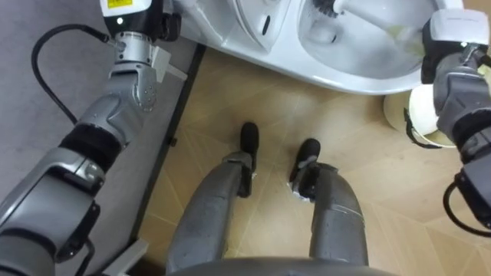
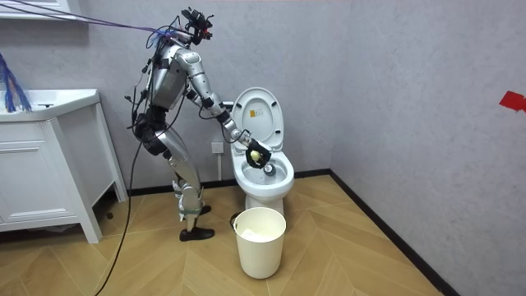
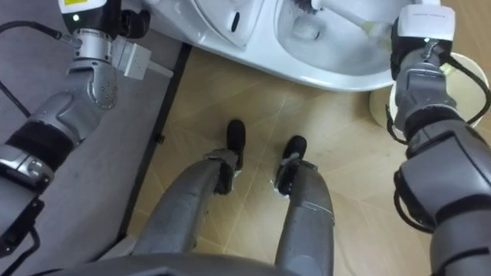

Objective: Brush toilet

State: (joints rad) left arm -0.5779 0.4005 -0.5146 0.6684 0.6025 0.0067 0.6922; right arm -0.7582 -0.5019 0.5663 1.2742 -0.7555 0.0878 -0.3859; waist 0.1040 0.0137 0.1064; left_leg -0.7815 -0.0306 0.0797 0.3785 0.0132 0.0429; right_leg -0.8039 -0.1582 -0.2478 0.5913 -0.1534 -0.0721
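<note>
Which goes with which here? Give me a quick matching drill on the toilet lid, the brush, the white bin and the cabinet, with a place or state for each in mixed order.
Things:
1. toilet lid
2. toilet brush
3. white bin
4. white cabinet

Places or states:
A. standing beside the toilet bowl, on the robot's right
B. at the room view's left, behind the robot
C. raised upright
D. head inside the bowl

Pairs: 1-C, 2-D, 3-A, 4-B.
</note>
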